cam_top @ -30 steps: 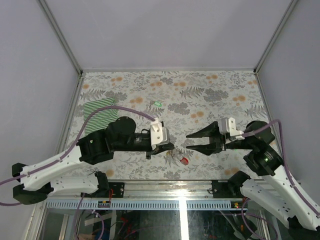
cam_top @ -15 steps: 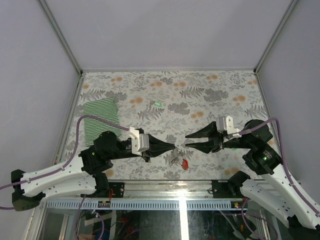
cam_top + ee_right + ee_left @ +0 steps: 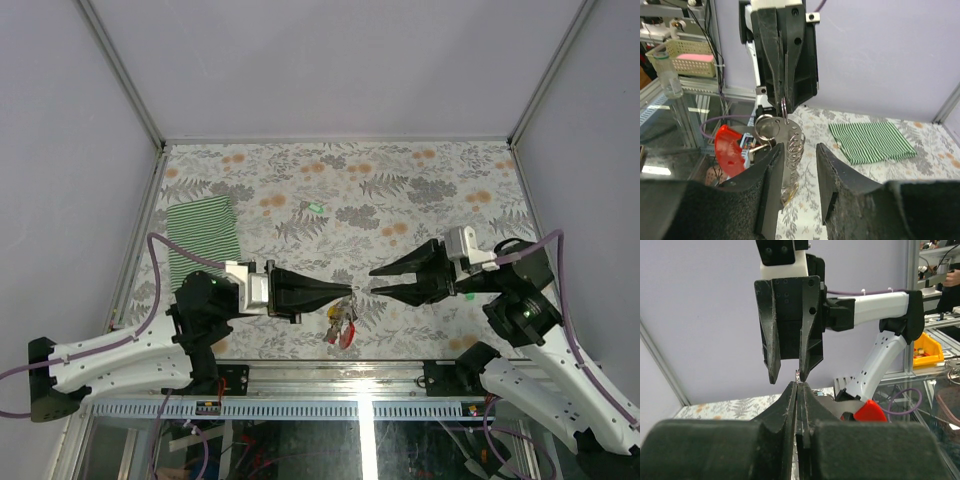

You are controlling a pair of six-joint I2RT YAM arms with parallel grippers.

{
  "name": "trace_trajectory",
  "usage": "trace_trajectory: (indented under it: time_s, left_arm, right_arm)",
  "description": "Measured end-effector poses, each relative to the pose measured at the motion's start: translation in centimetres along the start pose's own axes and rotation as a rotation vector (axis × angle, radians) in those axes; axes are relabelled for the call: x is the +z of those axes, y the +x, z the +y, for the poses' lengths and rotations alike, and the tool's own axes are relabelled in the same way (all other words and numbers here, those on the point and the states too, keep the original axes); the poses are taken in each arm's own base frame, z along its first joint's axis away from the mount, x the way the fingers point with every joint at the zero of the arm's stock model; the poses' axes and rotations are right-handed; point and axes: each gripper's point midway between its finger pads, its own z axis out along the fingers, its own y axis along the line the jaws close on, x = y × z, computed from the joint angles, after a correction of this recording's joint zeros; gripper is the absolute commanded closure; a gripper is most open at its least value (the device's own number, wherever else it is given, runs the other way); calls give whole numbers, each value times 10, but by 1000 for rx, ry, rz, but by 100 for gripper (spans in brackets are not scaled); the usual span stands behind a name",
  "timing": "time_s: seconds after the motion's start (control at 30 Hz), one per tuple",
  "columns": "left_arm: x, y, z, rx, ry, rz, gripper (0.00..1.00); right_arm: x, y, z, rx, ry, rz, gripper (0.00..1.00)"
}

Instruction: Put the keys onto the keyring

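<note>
My left gripper (image 3: 350, 291) reaches out level over the near part of the table, shut on a small ring at the top of the keyring (image 3: 343, 325). The keyring hangs below its tip: a grey metal strip (image 3: 784, 134) with several wire rings (image 3: 798, 142) and a red loop (image 3: 729, 150). Something yellowish dangles at its lower end (image 3: 790, 194). Facing it, my right gripper (image 3: 371, 281) is open; in the right wrist view the strip hangs just beyond its left finger (image 3: 771, 172). One of the keys, green-headed (image 3: 314, 207), lies alone on the table farther back.
A folded green striped cloth (image 3: 203, 238) lies at the left of the floral table cover (image 3: 420, 180). Metal frame posts and pale walls close in the sides and back. The two gripper tips are almost touching.
The left arm has turned and stretched out level, lifting the keyring a little higher. The right gripper narrowed slightly and rose a little.
</note>
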Motion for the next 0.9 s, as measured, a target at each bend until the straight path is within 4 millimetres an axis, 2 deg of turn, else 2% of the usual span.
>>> trace_trajectory:
  time_s: [0.13, 0.37, 0.9]
  left_arm:
    - [3, -9, -2, 6, 15, -41, 100]
    - [6, -12, -2, 3, 20, -65, 100]
    - [8, -10, -1, -6, 18, -65, 100]
  right_arm:
    - [2, -14, 3, -4, -20, -45, 62]
    - [6, -33, 5, -5, -45, -113, 64]
    - [13, -29, 3, 42, -80, -115, 66]
